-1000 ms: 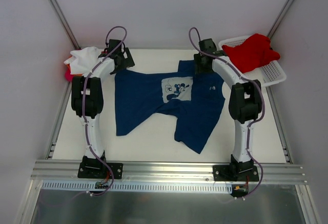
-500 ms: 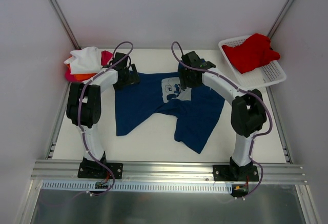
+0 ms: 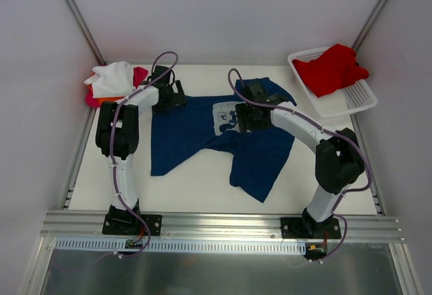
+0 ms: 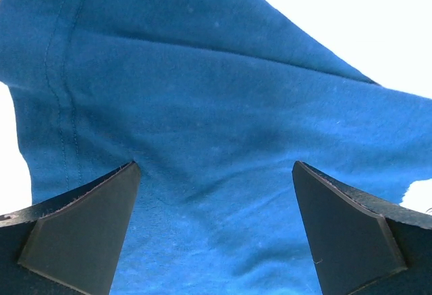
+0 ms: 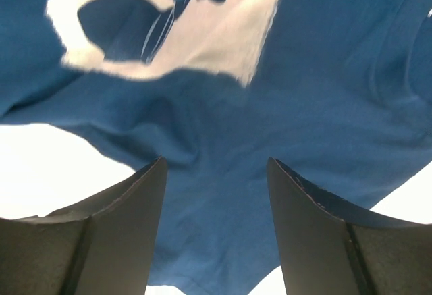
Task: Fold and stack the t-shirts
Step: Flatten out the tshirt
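A navy t-shirt (image 3: 260,153) with a white chest print (image 3: 226,115) lies spread and rumpled in the middle of the table. My left gripper (image 3: 173,96) sits low over its back left corner, open, with blue cloth (image 4: 202,106) between the fingers (image 4: 88,234). My right gripper (image 3: 245,120) hovers by the print, open, with cloth (image 5: 324,72) and the print (image 5: 202,38) beyond its fingers (image 5: 304,227). A red t-shirt (image 3: 332,69) lies in the basket. White (image 3: 111,75), orange (image 3: 108,98) and magenta (image 3: 140,74) shirts are piled at the back left.
The white lattice basket (image 3: 356,94) stands at the back right corner. White table (image 3: 196,187) shows in front of the navy shirt. Metal rails (image 3: 223,224) run along the near edge, with both arm bases on them. Grey walls close in the sides and the back.
The right arm swung left and forward from the shirt's back right part to the print, uncovering that sleeve. The left gripper shifted right onto the shirt's back left corner.
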